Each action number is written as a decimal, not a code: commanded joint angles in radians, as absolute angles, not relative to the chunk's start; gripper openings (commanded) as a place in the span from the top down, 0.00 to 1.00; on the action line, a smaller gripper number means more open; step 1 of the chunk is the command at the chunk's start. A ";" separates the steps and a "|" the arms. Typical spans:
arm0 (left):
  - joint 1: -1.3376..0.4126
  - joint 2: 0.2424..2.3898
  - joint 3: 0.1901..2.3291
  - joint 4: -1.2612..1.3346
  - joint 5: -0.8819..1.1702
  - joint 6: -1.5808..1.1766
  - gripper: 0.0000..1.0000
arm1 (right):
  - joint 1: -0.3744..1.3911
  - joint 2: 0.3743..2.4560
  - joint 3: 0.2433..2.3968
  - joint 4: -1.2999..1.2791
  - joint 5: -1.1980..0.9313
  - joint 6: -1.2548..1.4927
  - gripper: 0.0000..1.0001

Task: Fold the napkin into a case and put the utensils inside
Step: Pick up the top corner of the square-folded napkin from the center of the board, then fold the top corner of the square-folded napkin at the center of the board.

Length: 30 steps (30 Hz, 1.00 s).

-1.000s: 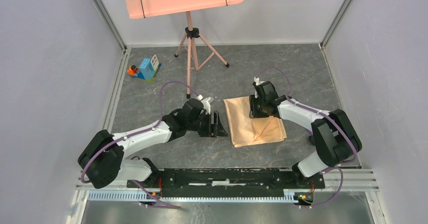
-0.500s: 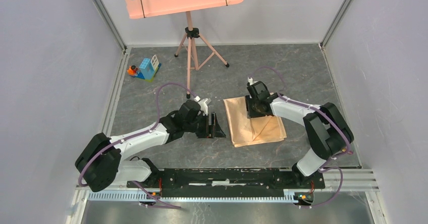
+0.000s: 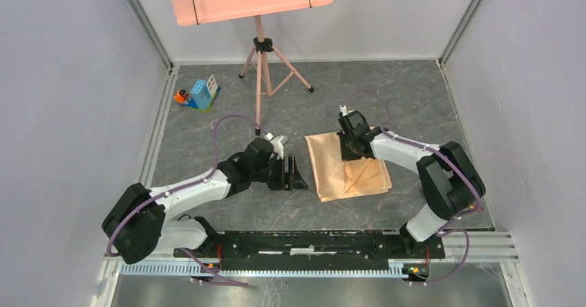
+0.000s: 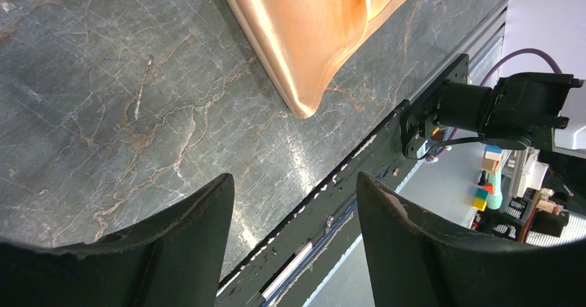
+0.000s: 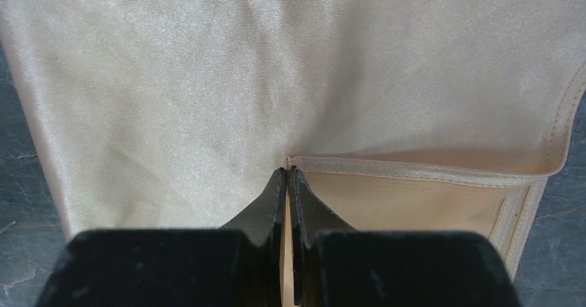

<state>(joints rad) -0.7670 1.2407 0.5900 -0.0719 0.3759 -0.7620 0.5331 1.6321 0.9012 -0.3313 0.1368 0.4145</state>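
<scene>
Right jaws, apart a moment ago, now pinch a hemmed edge at the middle of the napkin (image 3: 349, 172), ready to fold; left jaws stand open.

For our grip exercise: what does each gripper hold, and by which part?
The right gripper pinches the napkin by its hemmed edge; the left gripper, open, holds nothing.

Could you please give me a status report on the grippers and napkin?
Right gripper shut on the napkin, at a hemmed edge. Left gripper open, clear of it, holding nothing. A utensil partly in view.
</scene>
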 commanded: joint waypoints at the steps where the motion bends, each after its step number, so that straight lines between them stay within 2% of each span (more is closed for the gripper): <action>1: -0.761 1.221 0.581 -0.031 0.394 -0.791 0.28 | 0.537 1.558 0.930 -0.342 0.121 0.415 0.97; 6: -0.761 1.228 0.570 -0.016 0.393 -0.797 0.28 | 0.536 1.529 0.919 -0.256 0.025 0.375 1.00; 15: -0.759 1.191 0.529 -0.027 0.349 -0.831 0.28 | 0.537 1.679 0.981 -0.086 -0.138 0.281 1.00; 30: -0.757 1.155 0.479 -0.032 0.339 -0.865 0.28 | 0.538 1.823 1.077 0.033 -0.241 0.265 1.00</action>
